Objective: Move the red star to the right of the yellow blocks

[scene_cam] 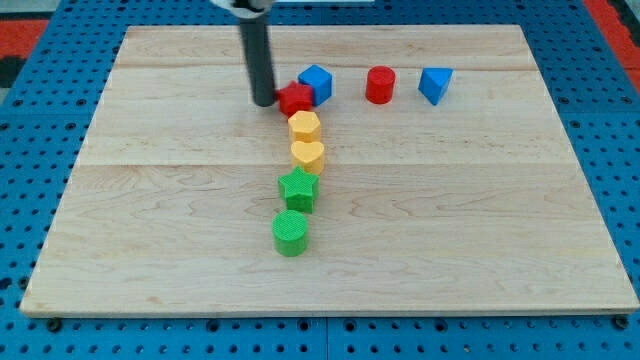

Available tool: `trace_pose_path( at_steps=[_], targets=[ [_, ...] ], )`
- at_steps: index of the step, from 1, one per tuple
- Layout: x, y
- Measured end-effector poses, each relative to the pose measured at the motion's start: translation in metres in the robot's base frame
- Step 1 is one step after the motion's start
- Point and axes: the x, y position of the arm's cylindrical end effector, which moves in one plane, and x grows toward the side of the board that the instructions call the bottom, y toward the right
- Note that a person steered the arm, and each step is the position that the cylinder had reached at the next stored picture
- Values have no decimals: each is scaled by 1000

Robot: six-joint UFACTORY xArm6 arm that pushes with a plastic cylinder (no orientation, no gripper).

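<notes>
The wooden board (pixel 180 230) carries every block on its bare top — nothing sits inside anything, since the only holder here is the board itself, resting on a blue pegboard surface (pixel 40 150). In the upper middle of the frame the red star (pixel 295 98) lies just above the yellow hexagon block (pixel 304 126), close enough that they look to be touching, with the yellow heart block (pixel 308 154) directly below that. My tip (pixel 265 101) stands at the red star's left side, pressed against it or nearly so; the rod rises straight up out of the frame's top, and it holds nothing, being a plain rod with no jaws. The blue cube (pixel 316 82) sits just to the upper right of the red star, touching or nearly touching it. Further right along the upper part of the frame stand a red cylinder (pixel 379 85) and a blue triangular block (pixel 435 84), well apart from each other. Below the yellow pair, a green star (pixel 298 188) and a green cylinder (pixel 290 233) continue the column down toward the centre of the frame.
</notes>
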Motion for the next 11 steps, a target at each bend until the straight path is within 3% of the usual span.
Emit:
trace_pose_path(
  at_steps=[1,4,5,7,8,9,10,11],
  targets=[
    [5,48],
    [27,105],
    [59,133],
    [162,126],
    [149,163],
    [99,214],
    [87,151],
    [101,143]
  ],
)
